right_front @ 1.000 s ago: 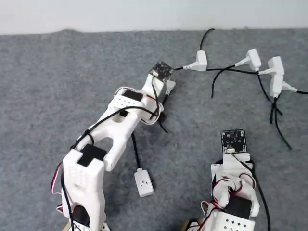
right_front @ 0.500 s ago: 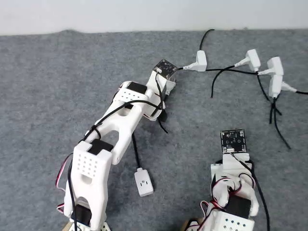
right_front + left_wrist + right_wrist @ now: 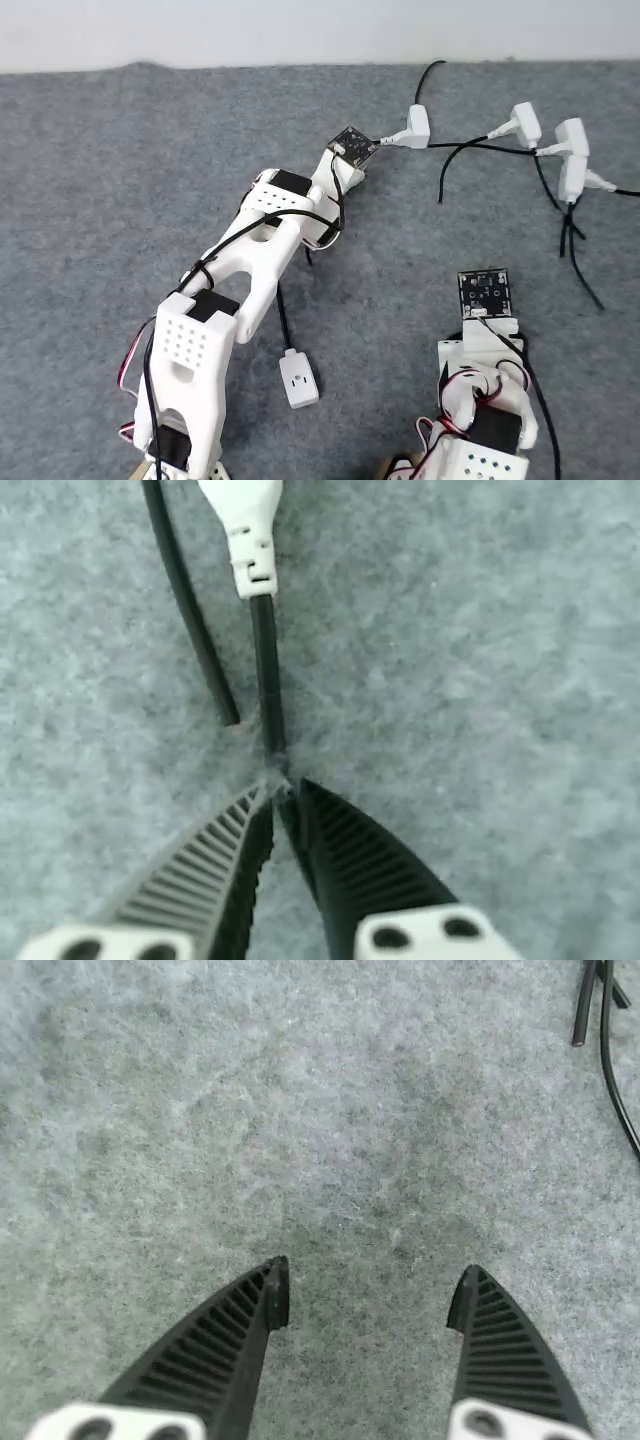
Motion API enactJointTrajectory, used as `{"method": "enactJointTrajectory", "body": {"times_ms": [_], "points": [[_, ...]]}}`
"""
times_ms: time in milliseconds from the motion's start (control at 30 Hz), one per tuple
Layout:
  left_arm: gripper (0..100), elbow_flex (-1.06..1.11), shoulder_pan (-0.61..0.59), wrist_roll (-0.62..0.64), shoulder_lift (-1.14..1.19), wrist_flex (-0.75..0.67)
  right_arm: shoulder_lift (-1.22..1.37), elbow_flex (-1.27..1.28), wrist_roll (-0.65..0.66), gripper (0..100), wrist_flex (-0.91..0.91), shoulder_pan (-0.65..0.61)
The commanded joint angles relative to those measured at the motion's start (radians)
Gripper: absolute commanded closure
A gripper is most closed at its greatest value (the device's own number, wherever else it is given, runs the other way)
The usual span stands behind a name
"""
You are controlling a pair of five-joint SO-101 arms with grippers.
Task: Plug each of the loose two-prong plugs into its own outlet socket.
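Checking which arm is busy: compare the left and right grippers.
The left gripper is shut on a black cord just behind a white plug; the right gripper is open over bare carpet. The left arm is stretched far out, the right arm folded near its base. Both have black ribbed fingers.

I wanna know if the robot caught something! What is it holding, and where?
The left gripper pinches the black cord a little behind its white plug, not the plug itself. The right gripper is open, holding nothing.
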Motion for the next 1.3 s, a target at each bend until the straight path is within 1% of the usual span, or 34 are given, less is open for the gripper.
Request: {"method": "enactJointTrajectory", "body": {"times_ms": [0,133,300,367,533,633,733,833,1000,1100,1267], "points": [[97,-0.045,0.002,-0.012,-0.014,0.020,-0.002,-0.012,0.011,74.0,0.002,-0.007],[97,-0.044,0.018,-0.063,-0.012,0.034,-0.002,-0.012,0.011,74.0,0.002,-0.007],[97,-0.039,0.028,-0.072,-0.012,0.054,-0.002,-0.012,0.011,74.0,0.002,-0.007],[97,-0.041,0.028,-0.077,-0.014,0.086,-0.002,-0.012,0.011,74.0,0.002,-0.007],[97,-0.038,0.058,-0.140,-0.018,0.173,-0.002,-0.012,0.011,74.0,0.002,-0.007],[97,-0.041,0.095,-0.144,-0.021,0.209,-0.002,-0.012,0.011,74.0,0.002,-0.007],[97,-0.039,0.141,-0.160,-0.021,0.215,-0.002,-0.012,0.011,74.0,0.002,-0.007],[97,-0.047,0.192,-0.172,-0.026,0.262,-0.002,-0.012,0.011,74.0,0.001,-0.007],[97,-0.019,0.256,-0.189,-0.106,0.330,-0.002,-0.012,0.011,74.0,0.001,-0.007],[97,0.042,0.282,-0.190,-0.155,0.331,-0.002,-0.012,0.011,74.0,0.001,-0.007],[97,0.148,0.367,-0.189,-0.193,0.310,-0.002,-0.012,0.011,74.0,0.001,-0.007]]}}
